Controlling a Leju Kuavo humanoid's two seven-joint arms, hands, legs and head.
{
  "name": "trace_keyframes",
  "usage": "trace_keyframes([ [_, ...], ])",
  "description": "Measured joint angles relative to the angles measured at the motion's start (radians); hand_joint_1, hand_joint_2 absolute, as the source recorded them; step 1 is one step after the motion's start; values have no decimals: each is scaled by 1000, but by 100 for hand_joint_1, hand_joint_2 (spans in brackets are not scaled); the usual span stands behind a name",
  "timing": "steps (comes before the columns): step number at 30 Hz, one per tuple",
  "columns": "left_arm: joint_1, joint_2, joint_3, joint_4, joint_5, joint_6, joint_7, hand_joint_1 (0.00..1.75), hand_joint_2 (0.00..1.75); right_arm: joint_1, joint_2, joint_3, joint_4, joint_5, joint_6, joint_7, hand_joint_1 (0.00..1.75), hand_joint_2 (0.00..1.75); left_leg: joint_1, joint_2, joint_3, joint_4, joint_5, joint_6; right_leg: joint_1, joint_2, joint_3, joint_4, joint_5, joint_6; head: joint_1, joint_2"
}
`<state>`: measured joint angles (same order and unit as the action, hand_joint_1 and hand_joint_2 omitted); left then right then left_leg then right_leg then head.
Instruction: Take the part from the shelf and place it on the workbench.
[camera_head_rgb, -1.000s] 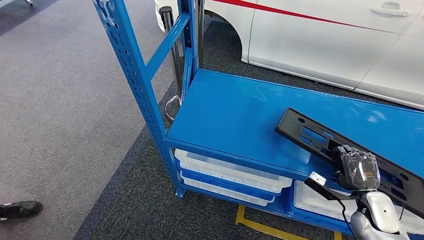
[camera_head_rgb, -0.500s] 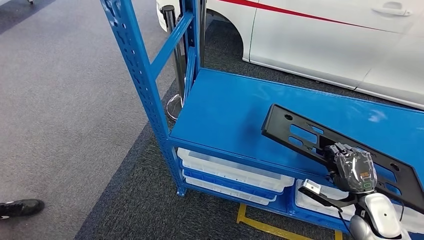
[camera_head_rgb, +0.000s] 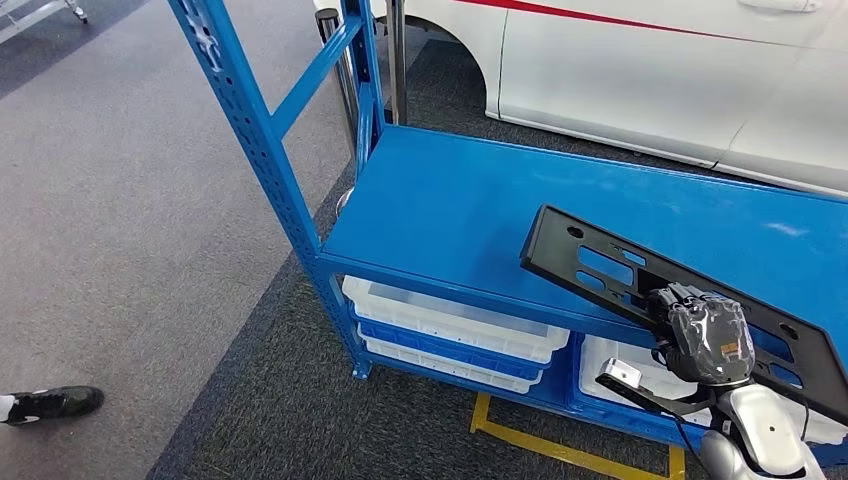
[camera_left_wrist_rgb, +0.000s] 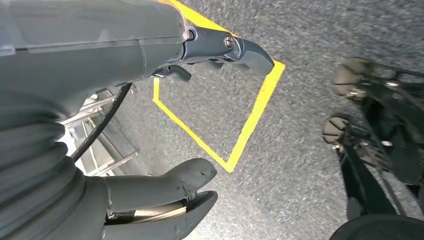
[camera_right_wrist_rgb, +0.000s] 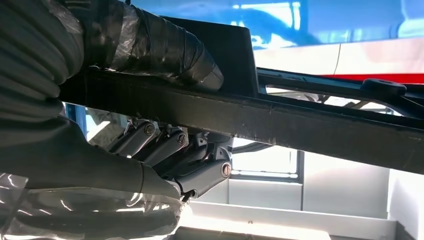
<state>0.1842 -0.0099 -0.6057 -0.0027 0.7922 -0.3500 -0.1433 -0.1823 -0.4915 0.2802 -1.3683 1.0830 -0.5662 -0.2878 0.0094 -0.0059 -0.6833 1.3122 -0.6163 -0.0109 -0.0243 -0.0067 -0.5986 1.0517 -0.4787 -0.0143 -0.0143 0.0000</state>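
The part is a long flat black plastic frame (camera_head_rgb: 610, 272) with cut-outs, raised at a tilt above the blue shelf (camera_head_rgb: 470, 215). My right hand (camera_head_rgb: 705, 338), wrapped in clear film, grips its near long edge. Up close in the right wrist view, the thumb (camera_right_wrist_rgb: 150, 47) lies over the part's dark bar (camera_right_wrist_rgb: 280, 117) with the fingers (camera_right_wrist_rgb: 175, 145) curled beneath it. My left hand (camera_left_wrist_rgb: 150, 115) hangs over grey carpet with a thumb and fingers apart and nothing between them.
Blue uprights (camera_head_rgb: 255, 130) frame the shelf's left end. White and blue trays (camera_head_rgb: 450, 335) sit on the level below. A white car (camera_head_rgb: 650, 70) stands behind the rack. Yellow floor tape (camera_head_rgb: 540, 445) runs in front. A dark shoe (camera_head_rgb: 55, 402) lies at the far left.
The part was already held off the shelf surface by my right hand and tilted up. The whole view has shifted slightly as the camera moved.
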Motion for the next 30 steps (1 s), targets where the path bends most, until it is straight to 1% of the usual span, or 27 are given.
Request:
trace_keyframes([
  [1, 0, 0, 0, 0, -2, 0, 0, 0, 175, 5, -2, 0, -3, 5, -2, 2, 175, 175, -1, 0, 30, -25, 19, 5, 3, -1, -10, 2, 6, 0, 0, 0],
  [2, 1, 0, 0, 0, -5, -1, -1, 0, 175, 9, -5, 0, -6, 8, -4, 4, 175, 175, -2, 0, 76, -83, 45, 12, 6, -1, -18, 3, 12, 1, 0, 0],
  [4, 0, 4, 0, 0, -8, -4, -3, 0, 175, 14, -10, 0, -14, 11, -7, 6, 175, 175, -9, 0, 174, -229, 69, 30, 9, -1, -28, 3, 25, 5, 0, 0],
  [5, 0, 5, 1, 0, -11, -5, -4, 0, 175, 14, -12, 0, -17, 12, -8, 7, 175, 175, -13, -1, 203, -277, 72, 35, 8, -2, -29, 1, 32, 9, 0, 0],
  [6, 0, 7, 1, 0, -13, -7, -5, 0, 175, 15, -14, 0, -19, 12, -9, 9, 175, 175, -17, -1, 216, -304, 71, 39, 6, -2, -29, -3, 40, 15, 0, 0],
  [8, 1, 9, 2, 1, -17, -9, -6, 0, 175, 16, -17, 0, -21, 11, -9, 11, 175, 175, -18, 0, 211, -321, 91, 44, 3, -2, -30, -12, 55, 30, 0, 0],
  [9, 1, 10, 2, 1, -19, -9, -6, 0, 175, 16, -19, 0, -22, 11, -9, 11, 175, 175, -15, 2, 207, -330, 103, 49, 3, -1, -34, -9, 48, 35, 0, 0],
  [10, 1, 11, 3, 2, -19, -9, -6, 0, 175, 16, -21, 0, -22, 10, -8, 12, 175, 175, -13, 4, 200, -338, 118, 56, 3, 1, -41, 7, 22, 38, 1, 0],
  [11, 0, 11, 4, 2, -20, -9, -6, 0, 175, 16, -23, 0, -22, 9, -7, 12, 175, 175, -10, 7, 190, -343, 132, 62, 3, 3, -53, 43, -21, 41, 2, 0],
  [12, -1, 11, 6, 2, -20, -8, -5, 0, 175, 15, -25, 0, -22, 9, -7, 13, 175, 175, -12, 8, 176, -342, 143, 66, 2, 5, -68, 97, -72, 43, 2, 0],
  [13, -1, 11, 8, 2, -20, -8, -5, 0, 175, 14, -25, 1, -22, 8, -6, 14, 175, 175, -13, 9, 161, -340, 153, 68, 2, 5, -82, 159, -115, 45, 2, 0],
  [14, -2, 11, 9, 2, -20, -8, -5, 0, 175, 14, -26, 1, -22, 8, -6, 15, 175, 175, -14, 9, 145, -336, 162, 67, 2, 5, -89, 212, -137, 48, 2, 0],
  [15, -2, 11, 11, 2, -20, -8, -5, 0, 175, 14, -26, 1, -21, 8, -6, 15, 175, 175, -15, 10, 128, -330, 170, 66, 1, 5, -85, 240, -135, 50, 2, 0],
  [16, -2, 10, 12, 2, -20, -8, -5, 0, 175, 14, -26, 2, -21, 8, -6, 15, 175, 175, -15, 10, 111, -322, 176, 64, 1, 5, -65, 234, -113, 51, 2, 0],
  [17, -2, 10, 13, 2, -20, -8, -5, 0, 175, 14, -26, 2, -22, 8, -6, 15, 175, 175, -14, 10, 95, -311, 182, 62, 0, 5, -27, 193, -84, 52, 2, 0],
  [18, -3, 10, 14, 2, -20, -8, -5, 0, 175, 13, -26, 2, -22, 8, -6, 15, 175, 175, -14, 10, 79, -300, 186, 59, -1, 5, 21, 128, -69, 53, 2, 0],
  [19, -3, 9, 15, 2, -20, -8, -5, 0, 175, 12, -27, 2, -22, 8, -6, 15, 175, 175, -14, 10, 66, -288, 189, 55, 1, 5, 67, 61, -65, 50, 2, 0],
  [20, -4, 9, 16, 2, -20, -8, -5, 0, 175, 12, -28, 2, -23, 8, -6, 16, 175, 175, -16, 9, 58, -280, 194, 50, 3, 6, 97, 13, -69, 44, 1, 0],
  [21, -4, 9, 16, 2, -20, -8, -5, 0, 175, 10, -28, 2, -23, 8, -6, 16, 175, 175, -17, 8, 53, -275, 199, 44, 7, 7, 111, -14, -79, 38, 1, 0],
  [22, -4, 9, 16, 2, -20, -8, -5, 0, 175, 9, -29, 2, -24, 8, -6, 16, 175, 175, -18, 7, 50, -274, 205, 39, 10, 7, 111, -19, -77, 29, 1, 0],
  [23, -4, 10, 17, 2, -21, -9, -5, 0, 175, 10, -29, 2, -24, 8, -6, 16, 175, 175, -19, 6, 48, -275, 213, 33, 9, 7, 102, -17, -70, 21, 1, 0],
  [24, -3, 10, 17, 2, -23, -9, -5, 0, 175, 10, -30, 2, -25, 8, -7, 16, 175, 175, -18, 5, 41, -270, 209, 27, 7, 5, 94, -18, -62, 13, 1, 0],
  [25, -2, 11, 17, 2, -25, -11, -6, 0, 175, 11, -30, 2, -25, 7, -7, 16, 175, 175, -17, 3, 32, -256, 187, 20, 5, 3, 83, -20, -50, 5, 1, 0],
  [26, -1, 11, 17, 3, -28, -13, -6, 0, 175, 12, -30, 2, -26, 7, -8, 16, 175, 175, -15, 2, 19, -224, 146, 13, 3, 1, 69, -21, -38, -2, 0, 0],
  [28, 0, 11, 17, 3, -34, -16, -8, 0, 175, 13, -30, 2, -28, 6, -8, 16, 175, 175, -10, 3, -9, -114, 39, 1, 3, -2, 40, -21, -15, -9, -1, 0],
  [29, -1, 12, 17, 3, -37, -18, -9, 0, 175, 13, -30, 2, -28, 6, -7, 16, 175, 175, -9, 3, -18, -54, 8, -2, 4, -2, 24, -20, -4, -10, -1, 0],
  [30, -2, 13, 17, 3, -41, -19, -9, 0, 175, 13, -30, 3, -28, 6, -7, 16, 175, 175, -7, 3, -15, -12, 5, -4, 4, -3, 8, -18, 8, -9, -1, 0],
])
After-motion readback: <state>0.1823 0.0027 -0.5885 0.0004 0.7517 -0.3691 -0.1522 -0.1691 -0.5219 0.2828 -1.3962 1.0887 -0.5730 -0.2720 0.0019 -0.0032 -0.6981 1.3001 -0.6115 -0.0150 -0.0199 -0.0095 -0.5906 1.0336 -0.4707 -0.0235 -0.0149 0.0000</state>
